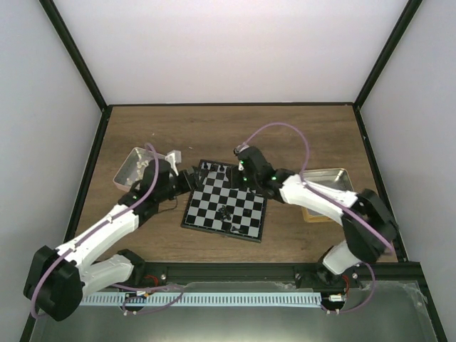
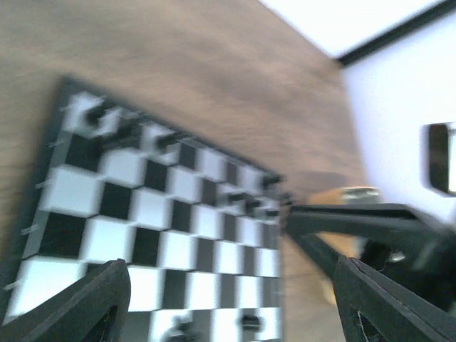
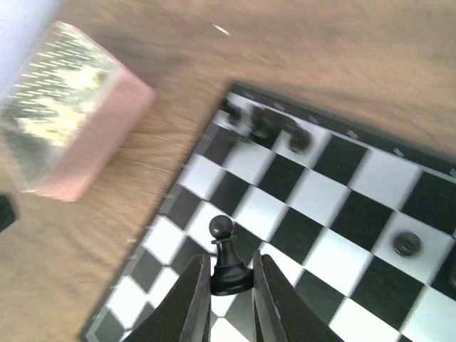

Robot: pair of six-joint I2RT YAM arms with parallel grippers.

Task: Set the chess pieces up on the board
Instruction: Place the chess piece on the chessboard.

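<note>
At about 9 o'clock on the brown wooden worktop (image 1: 214,128) we saw a shallow silvery metal tin (image 1: 130,169). Near it, the left pincer (image 1: 187,178) hung at the 10 o'clock corner of the small flat chessboard (image 1: 214,215) of black and silvery-grey squares, which lay slightly askew in the middle of the worktop. In the left wrist view that pincer stood wide, with nothing between its black fingers (image 2: 78,306) and the chessboard spread below them. Tiny black chess pieces (image 2: 94,115) stood along the chessboard's far row, with a few more nearer its centre. The blur kept us from telling their kinds.

In the right wrist view a pinkish rectangular tin (image 3: 75,135) with a shiny top sat on the worktop off one corner of the chessboard, apart from its dark rim. The right pincer (image 1: 244,173) hovered by the chessboard's 12 o'clock edge. Its fingers (image 3: 194,299) were closed narrowly on the base of a small black pawn (image 3: 226,258), held upright over the squares. We could not tell whether the pawn touched them. At 3 o'clock from the chessboard, a tan-rimmed metal tin (image 1: 329,178) lay partly under the right arm.
</note>
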